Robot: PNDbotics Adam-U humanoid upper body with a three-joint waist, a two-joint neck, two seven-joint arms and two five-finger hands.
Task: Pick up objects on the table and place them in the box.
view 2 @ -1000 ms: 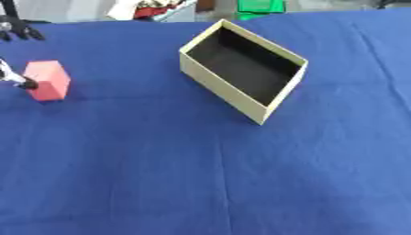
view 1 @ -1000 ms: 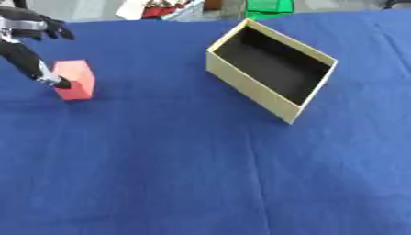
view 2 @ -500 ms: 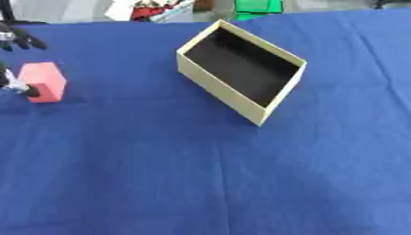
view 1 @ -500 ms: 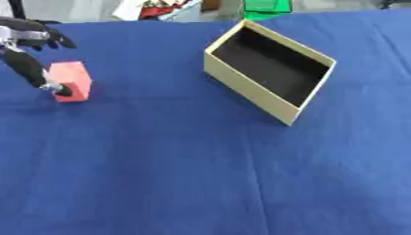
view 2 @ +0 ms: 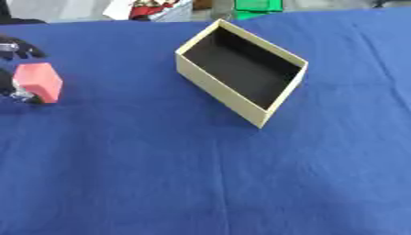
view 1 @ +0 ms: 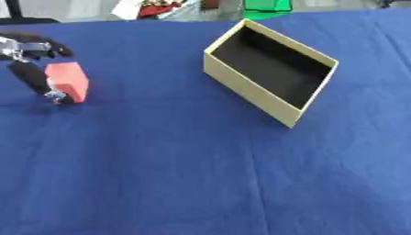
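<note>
A red block sits at the far left of the blue table, slightly tilted. My left hand comes in from the left edge and is open around its left end, with the thumb at the block's lower left and the black fingers above and to the left of it. The tan cardboard box with a dark inside lies open at the centre right, set at an angle, with nothing in it. My right hand shows in neither view.
Beyond the table's far edge are a green thing and some red and white clutter. The blue cloth stretches wide in front of the box and the block.
The fingers of my left hand have come down toward the block, and the hand is still open. The block and the box have hardly moved.
</note>
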